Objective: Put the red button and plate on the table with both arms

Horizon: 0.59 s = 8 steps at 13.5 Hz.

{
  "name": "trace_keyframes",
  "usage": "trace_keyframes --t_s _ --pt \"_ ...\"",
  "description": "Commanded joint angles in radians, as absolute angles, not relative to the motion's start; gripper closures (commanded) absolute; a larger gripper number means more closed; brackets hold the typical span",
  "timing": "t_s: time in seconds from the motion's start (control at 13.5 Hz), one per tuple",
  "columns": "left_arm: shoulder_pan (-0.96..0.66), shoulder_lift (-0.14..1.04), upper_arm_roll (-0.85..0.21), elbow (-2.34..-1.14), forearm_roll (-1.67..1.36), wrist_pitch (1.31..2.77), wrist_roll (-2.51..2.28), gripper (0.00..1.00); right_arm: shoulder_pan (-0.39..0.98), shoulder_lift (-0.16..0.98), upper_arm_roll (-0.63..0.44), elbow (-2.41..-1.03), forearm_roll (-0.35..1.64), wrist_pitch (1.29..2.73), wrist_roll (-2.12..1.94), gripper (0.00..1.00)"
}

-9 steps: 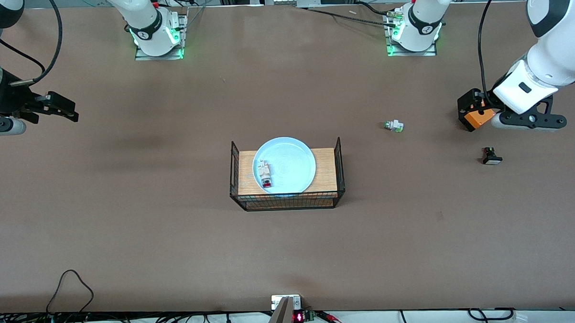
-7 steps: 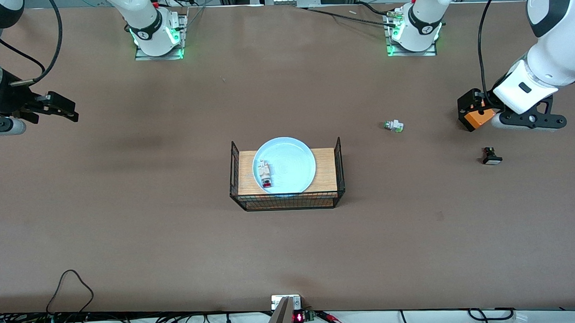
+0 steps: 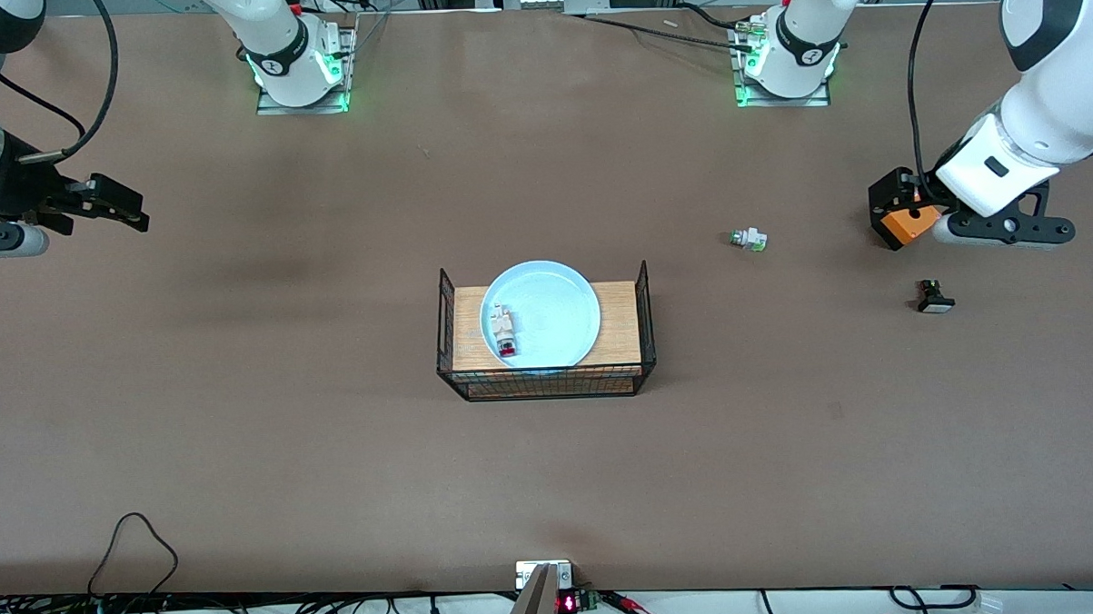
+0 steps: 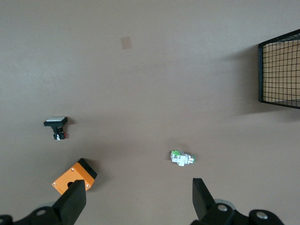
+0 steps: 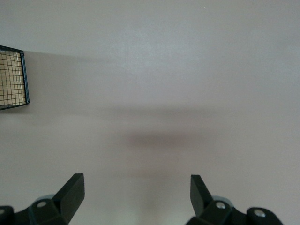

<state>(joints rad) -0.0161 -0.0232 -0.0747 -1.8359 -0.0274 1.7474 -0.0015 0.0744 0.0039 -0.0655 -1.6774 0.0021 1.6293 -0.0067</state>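
Observation:
The pale blue plate [image 3: 556,307] lies on the wooden board in the black wire basket [image 3: 644,313] at mid-table. The red button [image 3: 505,332] lies in the plate, near its rim toward the right arm's end. My left gripper [image 3: 897,195] [image 4: 137,187] is open and empty, up over the table near the left arm's end, over an orange box [image 3: 909,225]. My right gripper [image 3: 120,208] [image 5: 136,182] is open and empty, up over bare table [image 3: 334,460] near the right arm's end. Both are well apart from the basket.
A green-tipped button [image 3: 748,239] [image 4: 182,158] lies between the basket and the left gripper. A black-and-white button [image 3: 933,297] [image 4: 56,126] lies nearer the front camera than the orange box [image 4: 74,176]. A basket corner shows in both wrist views [image 4: 281,70] [image 5: 11,79].
The left arm has shifted very slightly. Nothing else has moved.

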Motion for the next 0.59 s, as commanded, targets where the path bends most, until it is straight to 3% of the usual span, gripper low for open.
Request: trace_keyframes --t_s 0.0,0.22,0.52 --pt "-0.115 0.023 -0.086 -1.763 -0.054 1.698 -0.101 0.00 0.077 0.002 -0.064 -1.661 -0.008 1.611 -0.017 0.00" --pt "-0.262 0.187 -0.089 -1.536 -0.116 1.597 -0.358 0.00 0.077 0.002 -0.064 -1.661 -0.008 1.612 -0.017 0.00" --pt "-0.425 0.337 -0.091 -1.396 -0.234 1.629 -0.710 0.00 0.077 0.003 -0.064 -1.661 -0.006 1.615 -0.014 0.00"
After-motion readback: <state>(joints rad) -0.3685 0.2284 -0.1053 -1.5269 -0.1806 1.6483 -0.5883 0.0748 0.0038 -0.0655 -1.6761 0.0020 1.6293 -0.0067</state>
